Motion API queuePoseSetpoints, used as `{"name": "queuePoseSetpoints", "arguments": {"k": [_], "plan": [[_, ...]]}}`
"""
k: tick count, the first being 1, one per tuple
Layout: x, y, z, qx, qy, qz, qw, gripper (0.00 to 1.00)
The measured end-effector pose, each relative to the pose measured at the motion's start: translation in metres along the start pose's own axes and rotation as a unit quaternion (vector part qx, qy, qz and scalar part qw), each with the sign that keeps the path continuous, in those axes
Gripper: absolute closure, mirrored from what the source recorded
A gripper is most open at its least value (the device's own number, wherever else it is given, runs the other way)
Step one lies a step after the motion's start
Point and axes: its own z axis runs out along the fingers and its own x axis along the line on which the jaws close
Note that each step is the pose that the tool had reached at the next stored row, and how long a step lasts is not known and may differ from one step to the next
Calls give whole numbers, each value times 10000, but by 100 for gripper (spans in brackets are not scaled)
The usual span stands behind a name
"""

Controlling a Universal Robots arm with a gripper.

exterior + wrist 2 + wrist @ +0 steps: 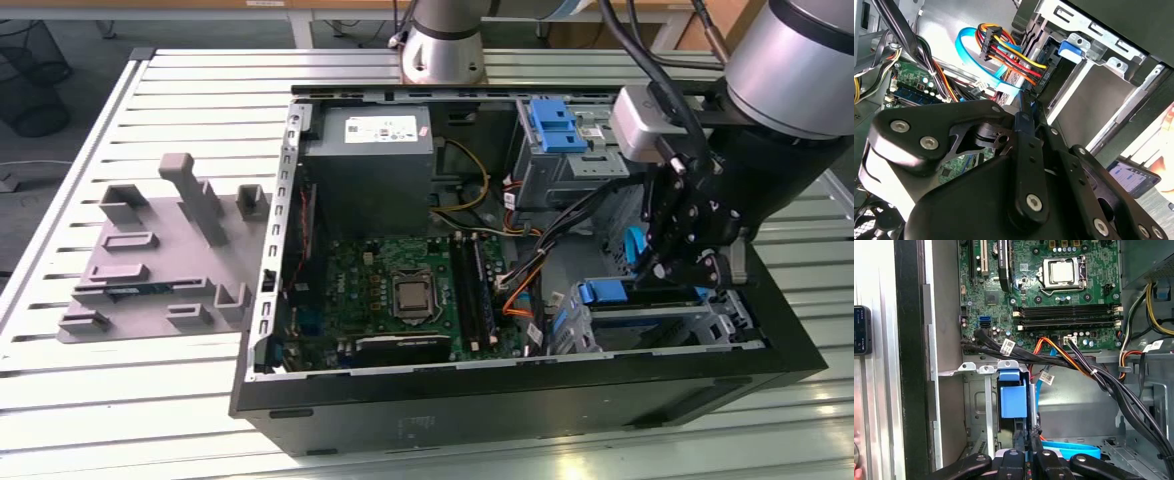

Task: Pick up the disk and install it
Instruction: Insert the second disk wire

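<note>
An open computer case lies on the slatted worktop. Inside it, the green motherboard sits just beside the grey power supply. A grey foam organizer lies outside the case, on the exterior view's left.

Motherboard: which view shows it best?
First wrist view: the motherboard faces the camera, socket and memory slots plain. The exterior view shows it slanted; the second wrist view catches a corner beside the end effector.

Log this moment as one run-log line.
gripper: over drive cage | disk: blue bracket in cage slot | fingers: at bracket
</note>
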Motion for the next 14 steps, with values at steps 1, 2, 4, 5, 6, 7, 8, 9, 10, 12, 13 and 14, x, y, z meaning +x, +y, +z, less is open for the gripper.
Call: {"name": "queuePoseSetpoints", "arguments": {"k": [1, 2, 4, 5, 6, 7, 8, 9, 10, 12, 13, 14], "plan": [[0, -1, 5, -2, -2, 0, 10000, 84], [0, -3, 11, -4, -4, 1, 10000, 84], [1, -6, 28, -7, -3, 2, 10000, 84], [1, -9, 35, -9, -1, 2, 10000, 84], [2, -11, 41, -10, 2, 2, 10000, 84], [2, -11, 43, -11, 2, 3, 10000, 84], [2, -11, 45, -11, 0, 3, 10000, 84], [2, -11, 47, -11, -2, 3, 10000, 84], [1, -12, 48, -11, -3, 3, 10000, 84], [0, -12, 52, -11, -10, 2, 10000, 84], [1, -12, 49, -11, -9, 2, 10000, 83], [1, -12, 39, -11, -9, 2, 10000, 77]]}}
